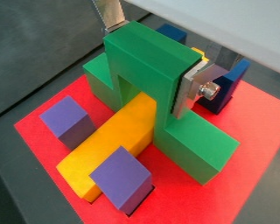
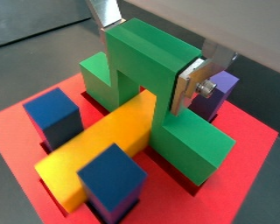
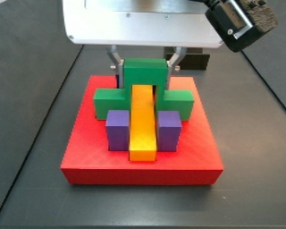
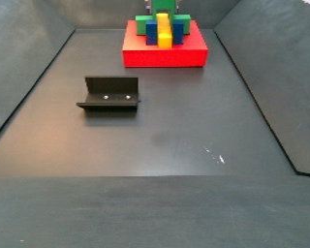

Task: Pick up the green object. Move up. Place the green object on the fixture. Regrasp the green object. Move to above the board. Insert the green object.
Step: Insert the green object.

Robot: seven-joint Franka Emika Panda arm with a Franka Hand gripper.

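The green object point(image 1: 149, 66) is a blocky arch that straddles the yellow bar point(image 1: 113, 140) on the red board point(image 1: 43, 122), its feet down on the board. My gripper point(image 1: 149, 52) is shut on the green object's top bridge, silver fingers point(image 1: 192, 83) pressed on both sides. Both wrist views show this; the green object also shows in a wrist view point(image 2: 149, 61) with the gripper point(image 2: 149, 52). In a side view the gripper point(image 3: 143, 61) holds the green object point(image 3: 143, 85) at the board's point(image 3: 139, 165) far side. The fixture point(image 4: 108, 94) stands empty.
Purple blocks point(image 1: 66, 118) and blue blocks point(image 2: 55, 114) stand on the board beside the yellow bar point(image 3: 142, 121). The board point(image 4: 165, 53) sits at the far end of the dark floor, the fixture nearer and to its left. Low walls ring the floor.
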